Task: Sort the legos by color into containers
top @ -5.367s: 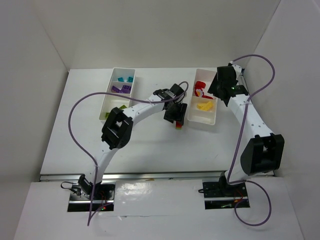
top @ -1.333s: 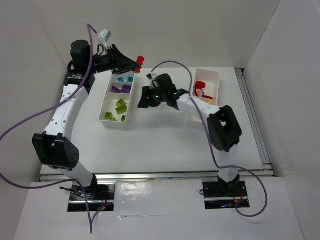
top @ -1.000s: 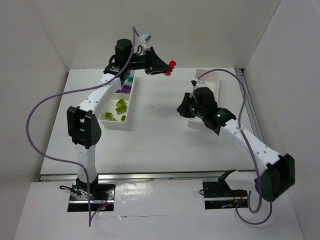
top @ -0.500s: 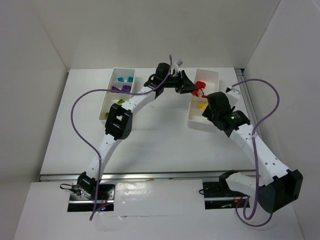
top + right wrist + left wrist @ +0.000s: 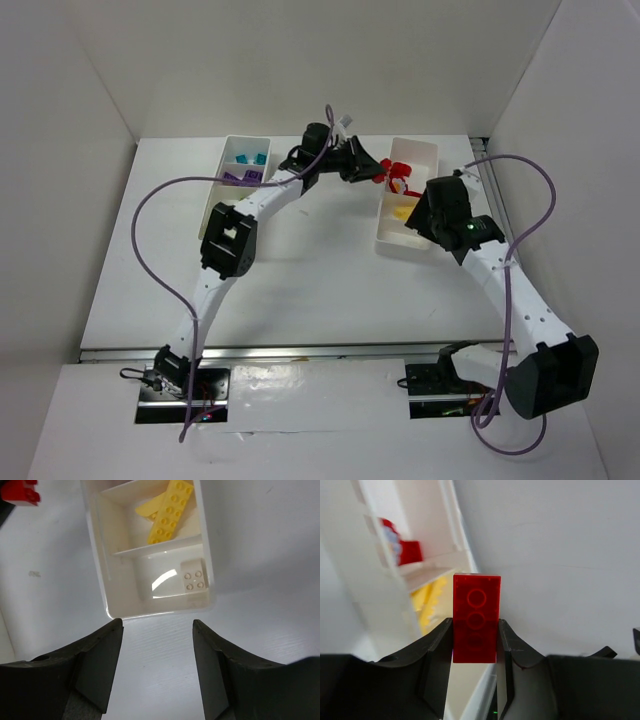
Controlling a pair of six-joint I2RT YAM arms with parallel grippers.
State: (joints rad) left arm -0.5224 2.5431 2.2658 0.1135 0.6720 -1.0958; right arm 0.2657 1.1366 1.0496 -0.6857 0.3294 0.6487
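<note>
Our left end effector [image 5: 475, 624] pinches a red brick [image 5: 476, 597] upright at upper centre of the overhead view, by the left rim of a white tray [image 5: 383, 232] holding red pieces [image 5: 402, 178] and yellow plates [image 5: 170, 510]. Our right end effector [image 5: 157, 625] hangs wide open above that tray's lower compartment, where a white brick [image 5: 193, 575] lies. The left arm [image 5: 262, 200] hides part of the second tray [image 5: 245, 140] on the desk [image 5: 300, 290]
</note>
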